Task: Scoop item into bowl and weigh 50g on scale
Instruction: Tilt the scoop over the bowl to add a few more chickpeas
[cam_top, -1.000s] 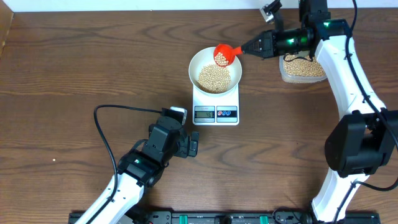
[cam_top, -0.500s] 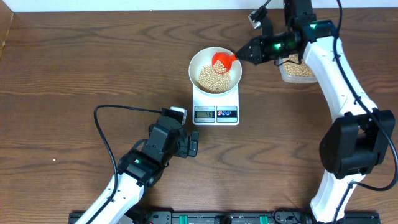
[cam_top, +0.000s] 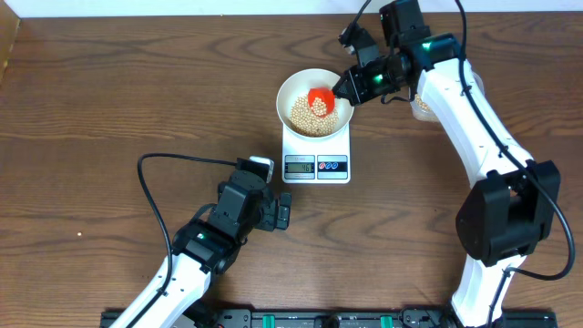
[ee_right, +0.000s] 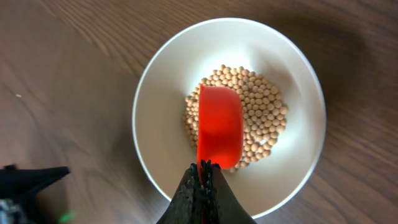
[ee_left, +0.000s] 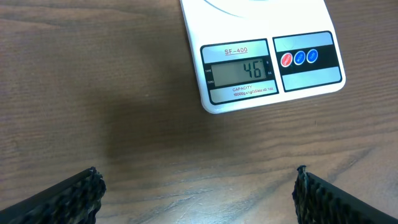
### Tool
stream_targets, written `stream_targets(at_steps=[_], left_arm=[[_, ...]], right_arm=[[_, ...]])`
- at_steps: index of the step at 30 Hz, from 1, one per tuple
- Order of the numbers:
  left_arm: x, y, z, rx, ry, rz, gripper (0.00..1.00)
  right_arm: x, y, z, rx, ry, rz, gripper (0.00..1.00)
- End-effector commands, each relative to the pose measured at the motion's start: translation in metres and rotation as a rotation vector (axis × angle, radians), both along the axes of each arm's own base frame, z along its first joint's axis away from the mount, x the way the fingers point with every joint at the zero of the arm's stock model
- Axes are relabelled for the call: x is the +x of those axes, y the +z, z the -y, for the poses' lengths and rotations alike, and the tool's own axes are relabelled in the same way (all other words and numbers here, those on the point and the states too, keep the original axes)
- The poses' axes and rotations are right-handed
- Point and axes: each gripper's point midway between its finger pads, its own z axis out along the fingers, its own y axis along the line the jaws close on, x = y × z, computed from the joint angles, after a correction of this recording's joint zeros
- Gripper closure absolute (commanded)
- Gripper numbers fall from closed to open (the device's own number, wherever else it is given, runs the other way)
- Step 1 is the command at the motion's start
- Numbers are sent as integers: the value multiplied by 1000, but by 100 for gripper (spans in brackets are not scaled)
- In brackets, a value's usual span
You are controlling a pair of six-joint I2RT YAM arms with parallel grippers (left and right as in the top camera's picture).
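Note:
The white bowl (cam_top: 290,87) (ee_right: 161,87) stands on the white scale (cam_top: 316,155) (ee_left: 311,87) and holds a heap of beige beans (cam_top: 306,115) (ee_right: 264,112). My right gripper (cam_top: 348,87) (ee_right: 202,171) is shut on the handle of a red scoop (cam_top: 319,100) (ee_right: 219,127), which is held with beans in it over the beans in the bowl. The scale's display (ee_left: 241,71) reads 46. My left gripper (cam_top: 273,214) (ee_left: 196,186) is open and empty over the table, just in front of the scale.
A clear tub of beans (cam_top: 417,105) sits behind my right arm, mostly hidden by it. A black cable (cam_top: 159,196) loops on the table left of my left arm.
My right gripper has moved a little left and down over the bowl, and the red scoop still holds beans. My left arm has not moved.

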Motion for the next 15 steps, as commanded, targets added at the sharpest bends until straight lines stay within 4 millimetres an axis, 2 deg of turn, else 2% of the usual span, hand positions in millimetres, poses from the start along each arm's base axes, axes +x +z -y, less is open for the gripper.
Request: stream_targets(at_steps=[1,7,15], left_arm=[[1,0,-2,13,3,5,1],[1,0,-2,13,3,5,1],[1,0,-2,13,3,5,1]], right_arm=[[3,29,4,-53,10,123,99],[4,49,9,-86,-5,195,99],[-4,47,-1,-102,42,202,99]])
